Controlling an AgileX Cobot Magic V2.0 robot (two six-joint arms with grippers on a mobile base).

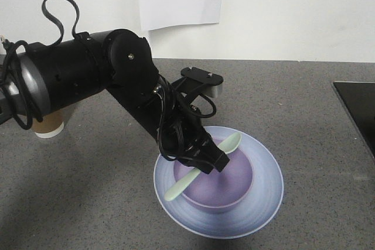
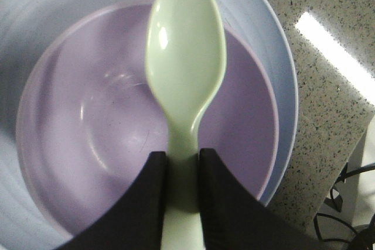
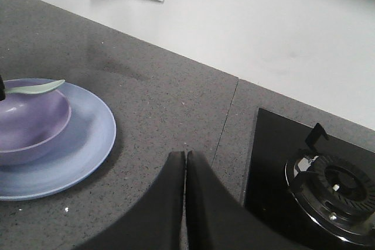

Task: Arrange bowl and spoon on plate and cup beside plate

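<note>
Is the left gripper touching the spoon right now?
Touching. The left wrist view shows the left gripper with both fingers pressed against the spoon handle, above the bowl.

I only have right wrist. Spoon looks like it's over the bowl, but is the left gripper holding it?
Observer: Yes. In the left wrist view the left gripper is shut on the spoon at its handle, scoop pointing away over the bowl.
Operator: Bowl centred on the plate?
Observer: Roughly. From the front view the bowl sits inside the plate, with plate rim showing all round on the visible sides.
Operator: Where's the cup? Not in my frame.
Observer: The cup stands on the counter at the image-left of the front view, apart from the plate and mostly hidden behind the left arm.
</note>
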